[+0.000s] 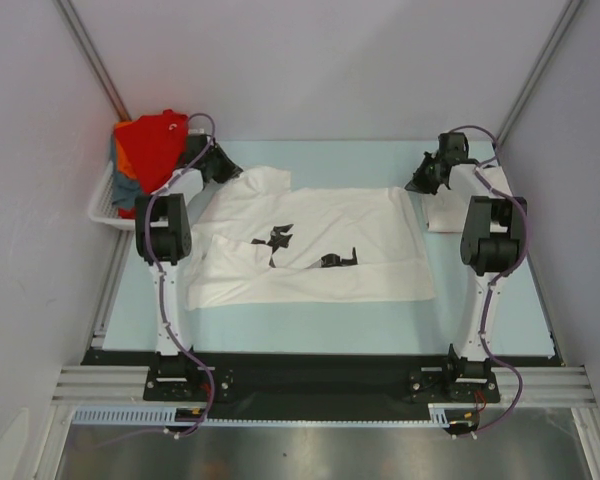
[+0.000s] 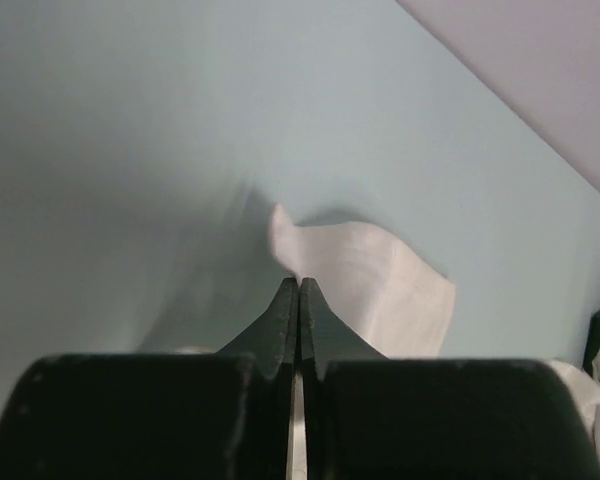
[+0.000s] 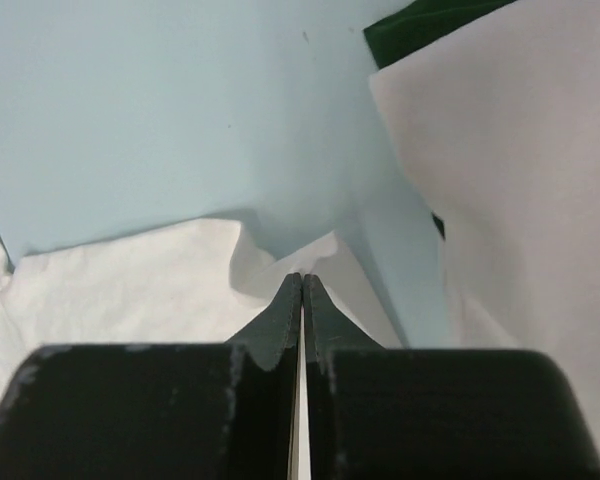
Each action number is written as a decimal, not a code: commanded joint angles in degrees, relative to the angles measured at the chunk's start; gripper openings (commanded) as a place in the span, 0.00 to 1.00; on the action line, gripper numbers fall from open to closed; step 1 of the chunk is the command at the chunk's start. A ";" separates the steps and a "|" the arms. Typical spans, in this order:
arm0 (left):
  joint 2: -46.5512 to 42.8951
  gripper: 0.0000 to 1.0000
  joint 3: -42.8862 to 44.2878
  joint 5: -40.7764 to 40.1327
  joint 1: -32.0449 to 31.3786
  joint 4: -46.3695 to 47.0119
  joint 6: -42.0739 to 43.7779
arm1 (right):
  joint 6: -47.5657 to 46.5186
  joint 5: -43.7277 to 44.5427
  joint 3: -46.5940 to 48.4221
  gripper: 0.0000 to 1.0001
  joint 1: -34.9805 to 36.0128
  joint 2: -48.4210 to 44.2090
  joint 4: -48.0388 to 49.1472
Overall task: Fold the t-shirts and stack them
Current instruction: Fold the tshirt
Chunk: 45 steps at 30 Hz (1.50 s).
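Table (image 1: pixel 310 325): pale blue, arms bolted at its near edge.
White t-shirt (image 1: pixel 320 235): lay spread mid-table, black prints facing up.
Basket (image 1: pixel 102 205): sat at far left, red t-shirt (image 1: pixel 155 145) heaped on top.
Off-white t-shirt (image 1: pixel 442 215): folded, far right, beside the right arm.
Left gripper (image 2: pixel 298 285): jaws pressed together, pinching the white t-shirt's far-left edge.
Right gripper (image 3: pixel 302 280): jaws pressed together, pinching its far-right corner.

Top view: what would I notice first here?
The big white t-shirt with black prints lies spread out mid-table. The left gripper and right gripper each pinch one of its far corners. A bright red t-shirt tops the pile in the white basket at far left.
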 commanded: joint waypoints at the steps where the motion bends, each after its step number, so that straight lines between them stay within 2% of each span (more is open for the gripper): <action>1: -10.66 0.00 -4.68 2.45 0.83 7.33 3.19 | -2.62 4.12 2.91 0.00 0.52 -3.81 -3.73; 10: -20.32 0.00 -17.61 5.00 0.92 18.21 5.83 | -3.51 11.42 3.18 0.00 1.58 -7.33 -8.83; 20: -29.11 0.00 -24.83 3.34 0.21 17.88 10.31 | -2.98 12.30 -0.34 0.00 2.72 -10.41 -8.56; 24: -32.89 0.00 -28.52 0.27 -0.31 17.00 13.12 | -2.27 13.44 -1.74 0.00 2.72 -11.81 -8.21; 29: -40.01 0.00 -36.60 -7.03 -4.00 17.87 16.99 | -1.48 15.37 -6.57 0.00 4.13 -15.24 -6.19; 45: -54.07 0.00 -53.04 -16.52 -7.52 21.39 19.98 | 0.01 17.84 -19.58 0.00 4.04 -26.22 -2.50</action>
